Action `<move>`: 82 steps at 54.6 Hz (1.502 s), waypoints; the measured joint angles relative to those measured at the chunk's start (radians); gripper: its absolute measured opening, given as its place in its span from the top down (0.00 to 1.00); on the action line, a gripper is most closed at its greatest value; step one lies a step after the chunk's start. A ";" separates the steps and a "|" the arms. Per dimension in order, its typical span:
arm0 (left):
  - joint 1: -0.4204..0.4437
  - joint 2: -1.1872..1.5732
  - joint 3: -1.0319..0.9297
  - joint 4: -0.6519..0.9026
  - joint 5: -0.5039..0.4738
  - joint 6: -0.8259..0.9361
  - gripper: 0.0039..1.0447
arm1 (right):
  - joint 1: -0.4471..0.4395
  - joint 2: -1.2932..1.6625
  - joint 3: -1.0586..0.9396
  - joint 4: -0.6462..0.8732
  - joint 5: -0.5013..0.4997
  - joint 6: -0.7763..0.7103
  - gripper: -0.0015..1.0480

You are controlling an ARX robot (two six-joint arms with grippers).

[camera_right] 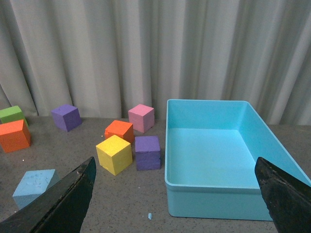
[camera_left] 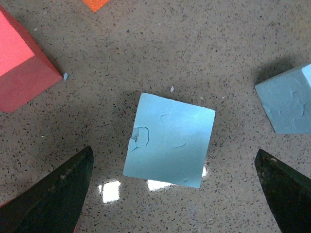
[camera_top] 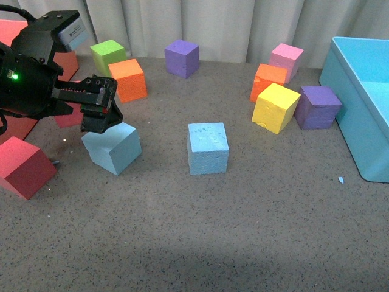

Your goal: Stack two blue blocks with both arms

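Note:
Two sky-blue blocks sit on the grey table. The left one (camera_top: 112, 149) lies just under my left gripper (camera_top: 100, 115). In the left wrist view this block (camera_left: 169, 140) lies on the table between the wide-open fingers (camera_left: 58, 194), untouched, with a nicked face. The other blue block (camera_top: 208, 148) stands mid-table, apart to the right, and shows at the edge of the left wrist view (camera_left: 289, 104) and in the right wrist view (camera_right: 34, 184). My right gripper (camera_right: 175, 158) is open and empty, raised, facing the bin; it is out of the front view.
A turquoise bin (camera_top: 358, 103) stands at the right. Yellow (camera_top: 275, 107), purple (camera_top: 318, 106), orange (camera_top: 267, 79) and pink (camera_top: 285, 59) cubes cluster beside it. Purple (camera_top: 182, 58), green (camera_top: 108, 56) and orange (camera_top: 129, 79) cubes stand at the back left. A red cube (camera_top: 21, 167) is at the front left.

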 joint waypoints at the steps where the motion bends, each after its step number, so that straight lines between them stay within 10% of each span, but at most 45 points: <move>1: -0.001 0.003 0.002 -0.003 0.000 0.007 0.06 | 0.000 0.000 0.000 0.000 0.000 0.000 0.09; 71: -0.010 0.220 0.172 -0.124 0.016 0.094 0.06 | 0.000 0.000 0.000 0.000 0.000 0.000 0.09; 82: -0.025 0.238 0.192 -0.161 -0.053 0.085 0.31 | 0.000 0.000 0.000 0.000 0.000 0.000 0.09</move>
